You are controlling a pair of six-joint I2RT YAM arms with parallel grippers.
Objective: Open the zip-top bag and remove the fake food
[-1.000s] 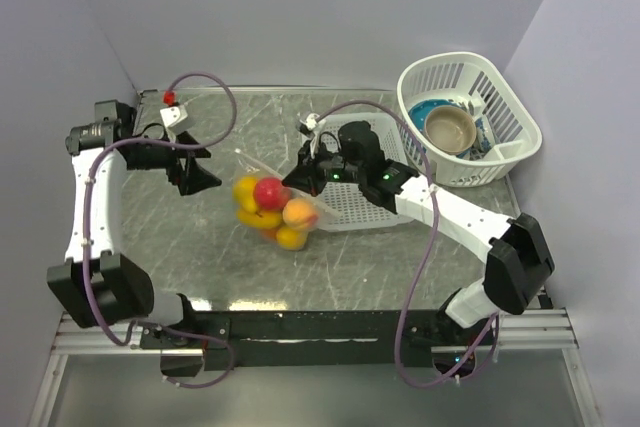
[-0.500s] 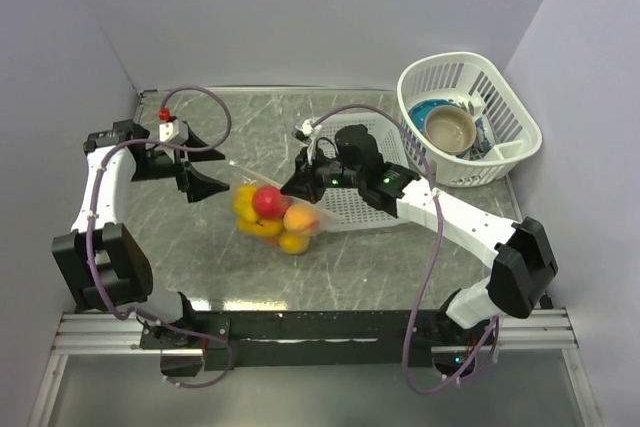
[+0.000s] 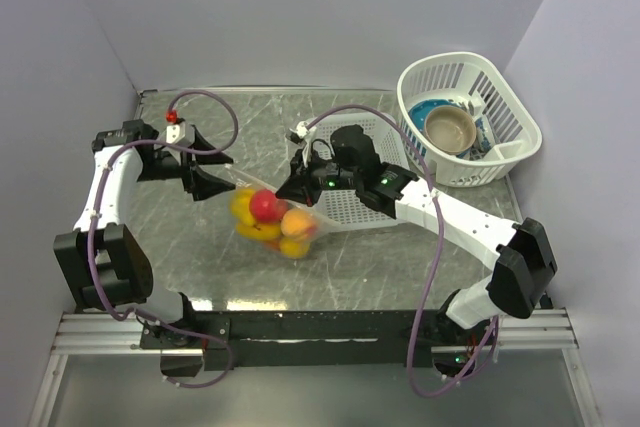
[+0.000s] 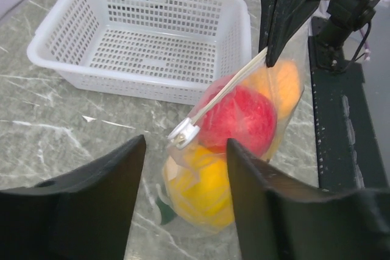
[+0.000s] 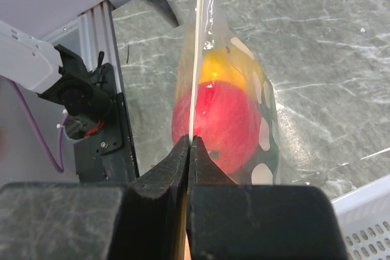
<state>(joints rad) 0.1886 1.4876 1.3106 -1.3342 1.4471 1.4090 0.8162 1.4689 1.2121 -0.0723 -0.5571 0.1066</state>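
Note:
The zip-top bag (image 3: 272, 219) hangs just over the table, clear with white dots (image 5: 262, 132). Fake food fills it: a red round fruit (image 4: 241, 117), yellow pieces (image 4: 201, 193) and orange ones (image 3: 296, 221). My right gripper (image 3: 290, 190) is shut on the white zip strip (image 5: 194, 59), pinching it near its middle. My left gripper (image 4: 186, 150) is open at the bag's left end. The white zip slider (image 4: 183, 132) lies between its fingertips, touching neither.
A low white lattice basket (image 3: 365, 202) stands right behind the bag, under the right arm. A taller white basket (image 3: 505, 97) at the back right holds a bowl (image 3: 450, 127) and dishes. Walls close in on the left, back and right.
My left gripper has moved right, up to the bag's slider end, and its jaws have narrowed a little. The right gripper has carried the bag slightly toward the front and kept its grip.

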